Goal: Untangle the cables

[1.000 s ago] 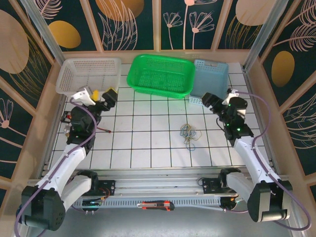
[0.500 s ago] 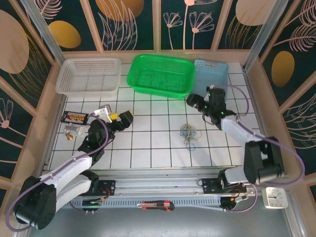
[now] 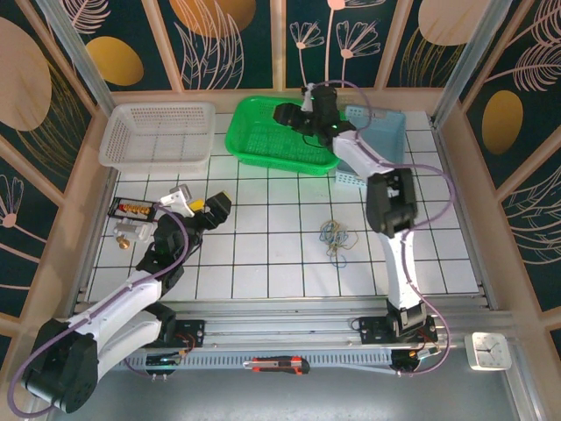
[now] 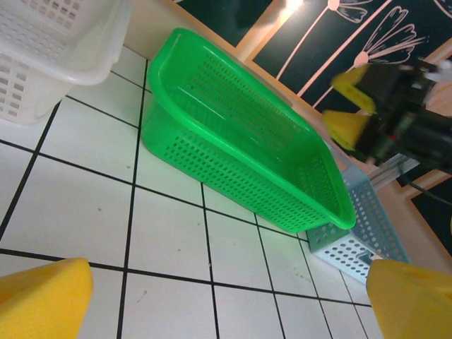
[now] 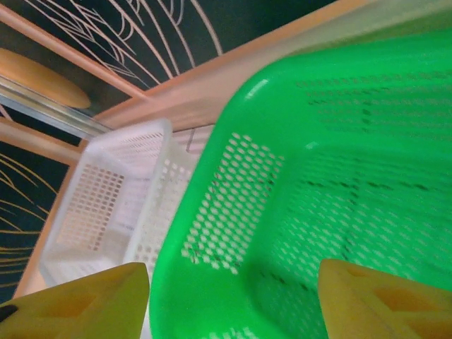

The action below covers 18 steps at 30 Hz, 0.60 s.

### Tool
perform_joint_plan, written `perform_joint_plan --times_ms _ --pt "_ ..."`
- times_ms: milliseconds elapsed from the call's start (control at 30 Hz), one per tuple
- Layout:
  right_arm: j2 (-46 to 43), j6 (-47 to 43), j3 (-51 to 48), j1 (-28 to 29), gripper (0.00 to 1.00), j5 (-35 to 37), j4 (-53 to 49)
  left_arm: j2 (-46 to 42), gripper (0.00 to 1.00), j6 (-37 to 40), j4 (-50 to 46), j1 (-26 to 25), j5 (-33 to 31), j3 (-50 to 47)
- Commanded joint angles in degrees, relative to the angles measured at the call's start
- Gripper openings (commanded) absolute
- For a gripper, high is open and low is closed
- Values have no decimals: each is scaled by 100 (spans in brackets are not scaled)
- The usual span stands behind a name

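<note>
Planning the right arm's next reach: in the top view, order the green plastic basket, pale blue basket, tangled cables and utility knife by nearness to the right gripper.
1. Green plastic basket, under the right gripper.
2. Pale blue plastic basket, just to the right.
3. Thin looped cables, mid-table.
4. Red-and-black utility knife, on the near rail.

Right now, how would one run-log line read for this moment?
cables: tangled, on table, untouched | left jaws: open, empty | right jaws: open, empty, over green basket

The cables (image 3: 334, 235) are too small to tell strand from strand.
</note>
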Motion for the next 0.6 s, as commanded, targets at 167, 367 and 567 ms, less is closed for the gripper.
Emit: perform_joint_plan --times_ms 167,367,567 --pt "1283 335 1197 308 60 -1093 -204 -112 99 -217 -20 -27 -95 -35" --pt "1352 45 1171 460 59 -1391 -310 -114 99 -251 66 -29 -116 -129" --pt "1427 -317 1241 532 59 -1862 -674 -81 99 -390 164 -25 -134 -242"
